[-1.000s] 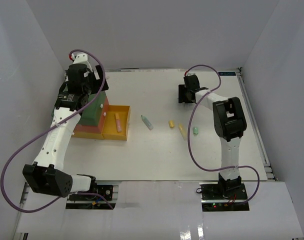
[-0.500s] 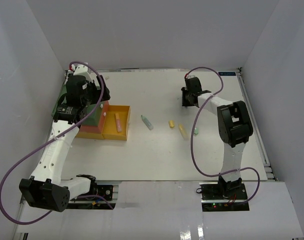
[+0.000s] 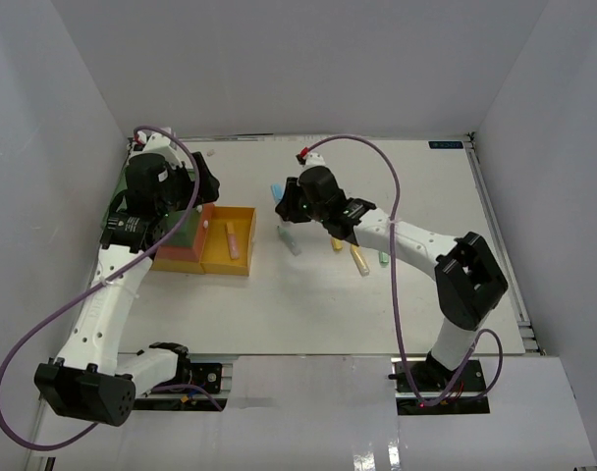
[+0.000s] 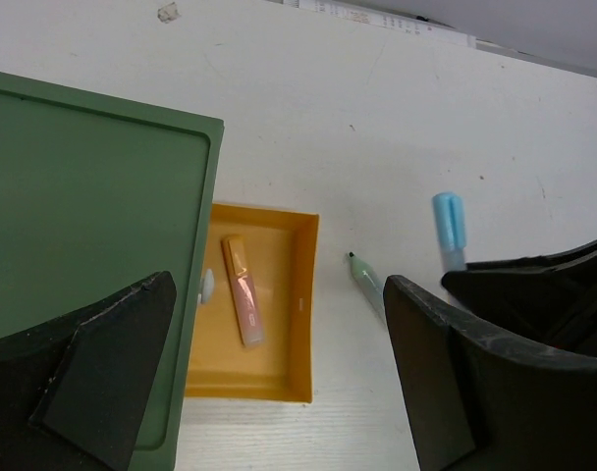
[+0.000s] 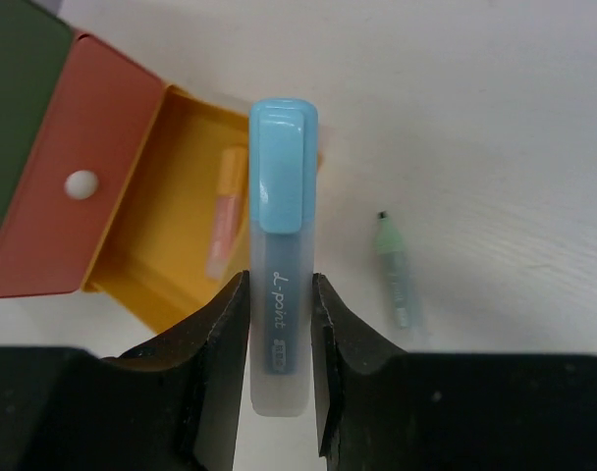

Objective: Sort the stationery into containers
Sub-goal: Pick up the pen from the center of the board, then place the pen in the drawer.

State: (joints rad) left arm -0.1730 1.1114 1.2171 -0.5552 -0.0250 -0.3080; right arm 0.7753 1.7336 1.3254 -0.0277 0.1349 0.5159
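Right gripper [image 5: 281,294] here, and my jaws are clamped narrow on the barrel of a blue highlighter [image 5: 284,177]. It is carried in the air, off the desk [image 3: 308,294]. In my right wrist view its long axis runs straight from 6 to 12 o'clock, with the pale blue cap pointing to 12 and the clear barrel end sitting back between the jaws. The target, I'd say, is the pulled-out yellow drawer [image 5: 171,245], which lies at about 10 o'clock from the cap, just beside it. An orange pen [image 5: 225,211] already lies inside, nearly parallel to my highlighter, so little twist should be needed before letting go. The closed red drawer [image 5: 82,186] sits above the yellow one, further out at 9 o'clock. Down on the desk at 3 o'clock lies a teal pen [image 5: 397,275], tip toward 12, waiting its turn. My left gripper [image 4: 279,373] hovers over the green bin [image 4: 92,216] with its jaws spread wide and nothing in them. It is nearer the stack, but the right holds the piece, so this drop belongs to the right.
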